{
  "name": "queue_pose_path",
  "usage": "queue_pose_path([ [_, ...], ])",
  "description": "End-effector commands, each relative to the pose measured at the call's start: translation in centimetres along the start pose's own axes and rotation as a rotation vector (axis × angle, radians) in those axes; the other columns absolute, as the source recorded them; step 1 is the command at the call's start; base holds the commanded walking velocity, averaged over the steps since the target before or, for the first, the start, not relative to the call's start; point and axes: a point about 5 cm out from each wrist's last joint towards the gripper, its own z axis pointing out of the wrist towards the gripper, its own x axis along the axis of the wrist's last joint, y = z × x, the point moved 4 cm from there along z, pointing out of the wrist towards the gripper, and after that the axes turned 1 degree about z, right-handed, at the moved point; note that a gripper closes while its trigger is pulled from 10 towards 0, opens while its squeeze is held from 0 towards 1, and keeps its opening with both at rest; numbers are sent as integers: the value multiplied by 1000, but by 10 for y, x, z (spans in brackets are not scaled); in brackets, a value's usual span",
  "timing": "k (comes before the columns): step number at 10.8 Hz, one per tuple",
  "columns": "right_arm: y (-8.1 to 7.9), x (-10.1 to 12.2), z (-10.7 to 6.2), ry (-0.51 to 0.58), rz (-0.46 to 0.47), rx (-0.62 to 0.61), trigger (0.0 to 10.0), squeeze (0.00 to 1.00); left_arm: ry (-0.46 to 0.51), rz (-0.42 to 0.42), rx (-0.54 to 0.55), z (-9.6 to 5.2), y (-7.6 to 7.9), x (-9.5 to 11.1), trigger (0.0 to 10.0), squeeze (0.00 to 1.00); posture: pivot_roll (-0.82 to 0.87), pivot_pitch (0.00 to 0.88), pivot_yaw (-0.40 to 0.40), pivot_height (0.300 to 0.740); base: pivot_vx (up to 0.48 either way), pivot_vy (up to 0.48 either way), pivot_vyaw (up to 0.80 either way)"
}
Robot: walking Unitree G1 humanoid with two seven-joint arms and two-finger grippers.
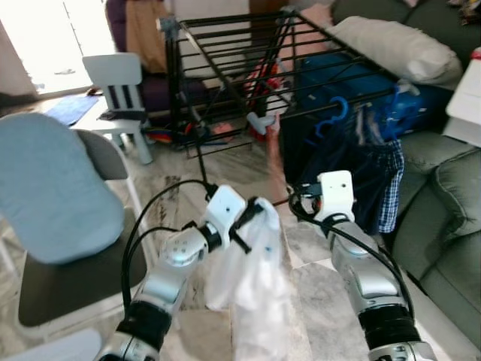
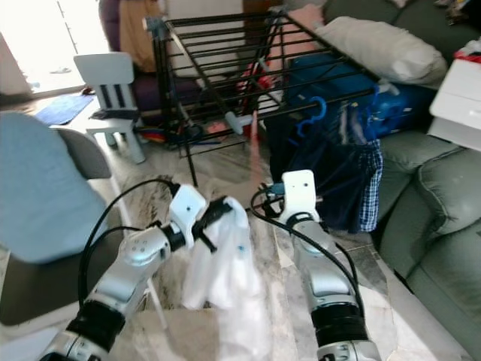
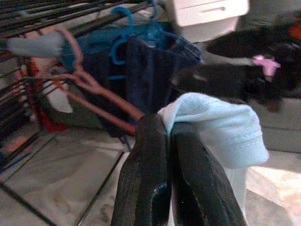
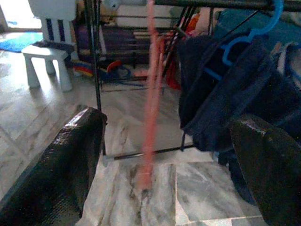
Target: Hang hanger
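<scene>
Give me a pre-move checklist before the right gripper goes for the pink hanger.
1. Left gripper shut on the garment: ok, cloth is pinched between the fingers.
2. Right gripper open: ok, fingers stand wide apart.
3. Hanger lined up with the right gripper: ok, it hangs ahead, between the fingers.
4. Hanger hooked on the rack: cannot tell, its top is blurred.
5. Path clear: not ok, blue hanger with dark clothes hangs close beside.
</scene>
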Motion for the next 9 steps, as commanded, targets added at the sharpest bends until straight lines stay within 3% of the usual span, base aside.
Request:
queue_pose_path([
  [1, -3, -5, 0, -22, -5, 11, 10000, 0, 36, 18, 41, 1, -12, 11, 10000, 0, -173, 0, -9, 740, 0, 0, 0],
  [2, -2, -5, 0, -27, -31, 6, 10000, 0, 22, 18, 61, 1, -16, 8, 10000, 0, -172, 0, -11, 740, 0, 0, 0],
  [5, 14, 1, 1, -5, -41, -64, 10000, 0, 32, 3, 36, 4, -6, 7, 10000, 0, -176, 0, -13, 740, 0, 0, 0],
  [9, 10, -2, 1, -18, -48, -49, 10000, 0, 30, 15, 22, 6, -2, 6, 10000, 0, -175, 0, -12, 740, 330, 0, 0],
])
